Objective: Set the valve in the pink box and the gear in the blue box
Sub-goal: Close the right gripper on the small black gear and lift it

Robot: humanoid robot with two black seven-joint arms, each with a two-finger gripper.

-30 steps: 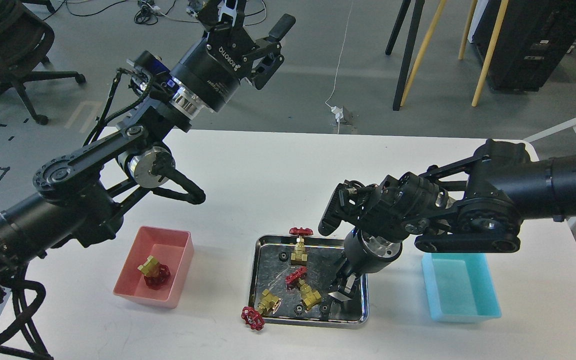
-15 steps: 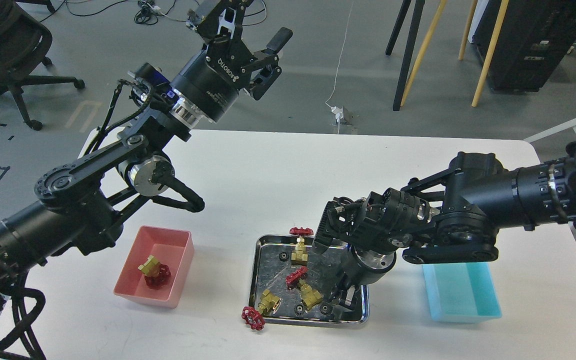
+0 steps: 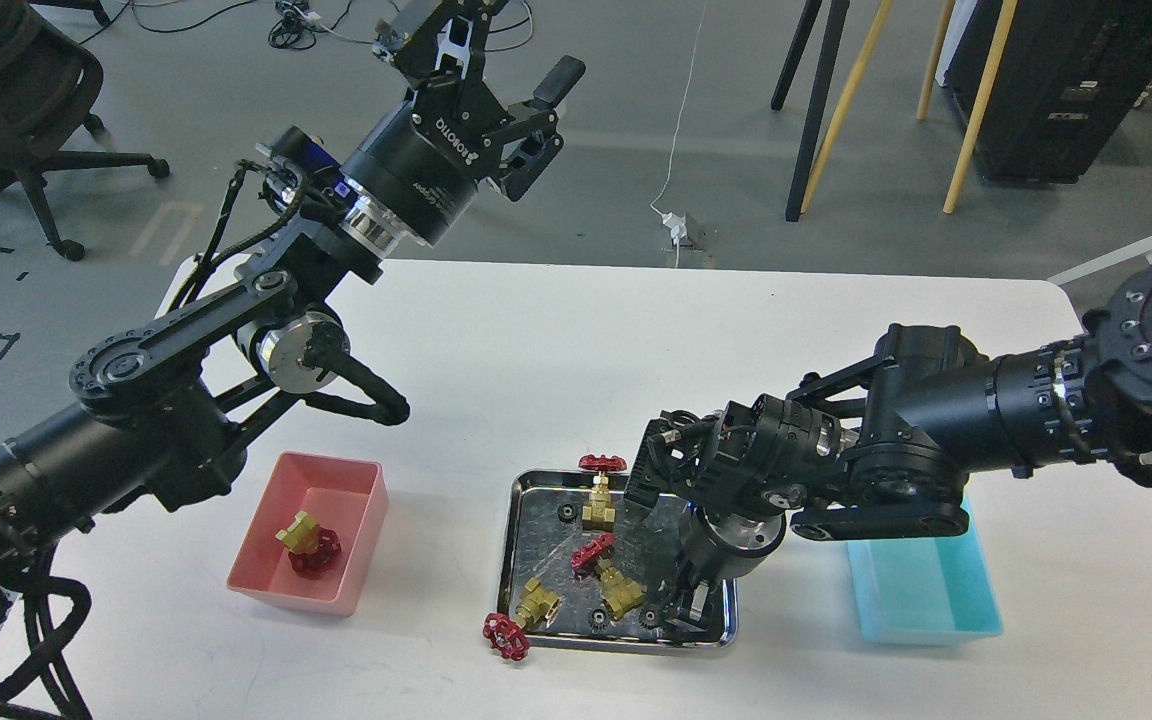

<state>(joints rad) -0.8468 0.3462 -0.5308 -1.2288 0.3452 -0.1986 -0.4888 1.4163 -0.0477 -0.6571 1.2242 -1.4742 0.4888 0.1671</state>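
The pink box [image 3: 349,500] at the front left holds one brass valve with a red handwheel [image 3: 308,545]. Three more valves lie in and over the steel tray [image 3: 519,500]: one upright [image 3: 598,492], one in the middle [image 3: 610,578], and one [image 3: 528,612] whose handwheel hangs over the front left edge. Small black gears lie in the tray [image 3: 566,513], [image 3: 598,620], [image 3: 649,618]. My right gripper [image 3: 681,608] points down into the tray's front right corner, beside the last gear; its fingers are too dark to tell apart. The blue box [image 3: 926,600] stands right of the tray, looks empty, and is partly hidden by my right arm. My left gripper [image 3: 496,50] is open, empty and raised high.
The white table [image 3: 556,340] runs on in front of the tray. My right forearm [image 3: 936,440] hangs over the blue box's back. An office chair [image 3: 6,90] and easel legs [image 3: 836,100] stand on the floor beyond the table.
My right arm has moved left and lower, bringing its gripper down to the tray's front right corner by a gear. My left arm has hardly moved.
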